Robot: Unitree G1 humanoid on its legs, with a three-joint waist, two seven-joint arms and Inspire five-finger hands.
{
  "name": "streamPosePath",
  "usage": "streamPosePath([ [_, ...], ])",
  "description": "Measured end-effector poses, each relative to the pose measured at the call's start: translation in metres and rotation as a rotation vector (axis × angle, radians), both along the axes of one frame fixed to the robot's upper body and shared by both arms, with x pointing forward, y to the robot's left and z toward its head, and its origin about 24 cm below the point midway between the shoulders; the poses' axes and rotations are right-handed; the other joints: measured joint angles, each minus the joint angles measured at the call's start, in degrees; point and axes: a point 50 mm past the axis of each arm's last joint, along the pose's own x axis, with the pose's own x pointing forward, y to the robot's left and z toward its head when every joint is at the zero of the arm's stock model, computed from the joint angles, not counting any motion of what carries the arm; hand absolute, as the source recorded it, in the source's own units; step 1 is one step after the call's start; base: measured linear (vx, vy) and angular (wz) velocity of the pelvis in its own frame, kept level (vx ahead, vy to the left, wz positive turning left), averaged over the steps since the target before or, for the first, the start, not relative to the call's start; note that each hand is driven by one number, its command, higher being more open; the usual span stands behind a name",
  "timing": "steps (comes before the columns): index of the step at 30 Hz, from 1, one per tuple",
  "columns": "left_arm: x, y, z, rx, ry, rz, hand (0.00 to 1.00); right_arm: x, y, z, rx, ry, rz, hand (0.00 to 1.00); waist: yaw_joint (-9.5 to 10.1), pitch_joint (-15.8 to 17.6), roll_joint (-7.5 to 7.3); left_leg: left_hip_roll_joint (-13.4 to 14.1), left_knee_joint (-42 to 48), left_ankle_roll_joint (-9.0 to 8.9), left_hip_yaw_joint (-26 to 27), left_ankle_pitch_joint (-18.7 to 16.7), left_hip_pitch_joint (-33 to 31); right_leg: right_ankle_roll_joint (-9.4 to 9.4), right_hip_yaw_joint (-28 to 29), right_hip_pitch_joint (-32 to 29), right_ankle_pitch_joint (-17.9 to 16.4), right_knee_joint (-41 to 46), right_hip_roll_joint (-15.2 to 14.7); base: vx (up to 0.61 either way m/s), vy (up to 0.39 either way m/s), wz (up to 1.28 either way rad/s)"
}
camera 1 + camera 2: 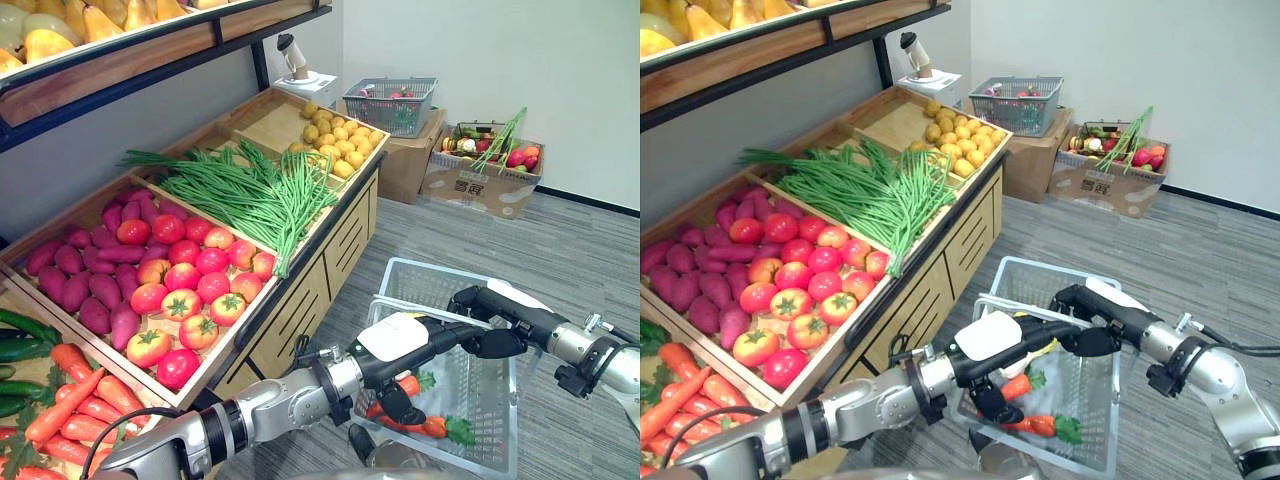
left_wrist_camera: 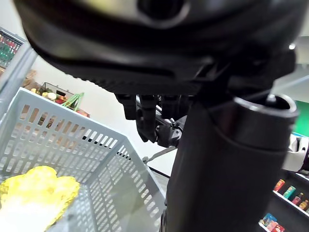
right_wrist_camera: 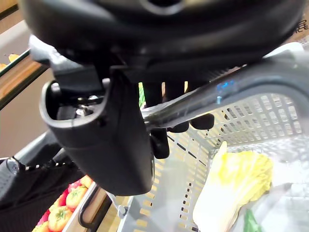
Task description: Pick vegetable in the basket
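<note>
At the basket's handle (image 3: 203,104), your right hand's fingers (image 3: 202,121) are curled round the grey bar, so the right hand (image 1: 487,303) carries the basket (image 1: 425,275) just beside the wooden stand (image 1: 300,300). Over the basket's open top, your left hand (image 1: 410,340) hangs with its fingers (image 2: 145,118) loose and its thumb pointing down. Nothing shows between them (I read that hand as empty).

Below the left hand, inside the basket, lie two carrots, an upper carrot (image 1: 412,383) and a lower carrot (image 1: 432,426), and one yellow-green cabbage (image 3: 231,179) against the mesh wall. So the task's things are partly in already.

As a judgement, you are well into the job: three vegetables are loaded and the basket has plenty of room. What is left is to take the left hand back to the stand for another pick while the right hand keeps the handle level.

On the stand, the compartments hold long beans (image 1: 260,200), tomatoes (image 1: 190,290), purple sweet potatoes (image 1: 85,280), loose carrots (image 1: 80,400), cucumbers (image 1: 20,340) and round yellow produce (image 1: 335,140). Each heap is too crowded to count.

Further off there are two cardboard boxes. The nearer box (image 1: 410,160) has a second basket (image 1: 390,105) on top, making two baskets in all, and the farther box (image 1: 480,185) holds mixed produce.
</note>
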Motion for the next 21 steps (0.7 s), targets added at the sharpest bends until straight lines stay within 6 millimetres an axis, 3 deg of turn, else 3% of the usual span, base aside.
streamPosePath([
  [12, 0.0, -0.002, 0.014, -0.04, -0.03, 0.002, 1.0, 0.002, 0.003, 0.0, 0.024, -0.019, -0.006, 0.0, 0.35, 0.7, -0.77, -0.49, 0.12, 0.05, 0.01, 0.02, -0.41, 0.45, 0.79, -0.04, 1.01, 0.02, -0.25, 0.01, -0.001, -0.01],
  [17, -0.01, -0.015, 0.04, -0.171, -0.076, -0.054, 1.0, 0.002, 0.009, -0.007, 0.064, -0.043, -0.033, 0.0, 0.47, 0.74, -0.86, -0.33, 0.36, 0.28, -1.04, 0.17, -0.99, 0.5, 0.14, -0.08, 1.21, -0.02, -0.6, 0.0, -0.016, 0.08],
  [21, -0.004, -0.013, 0.067, -0.297, -0.146, -0.024, 1.0, 0.002, 0.012, -0.017, 0.068, -0.066, -0.108, 0.0, 1.56, 0.69, -0.91, -0.25, 0.58, 0.72, -2.88, 0.44, -2.03, 0.08, -1.35, 0.26, 1.95, -0.82, -1.49, 0.01, -0.009, 0.22],
])
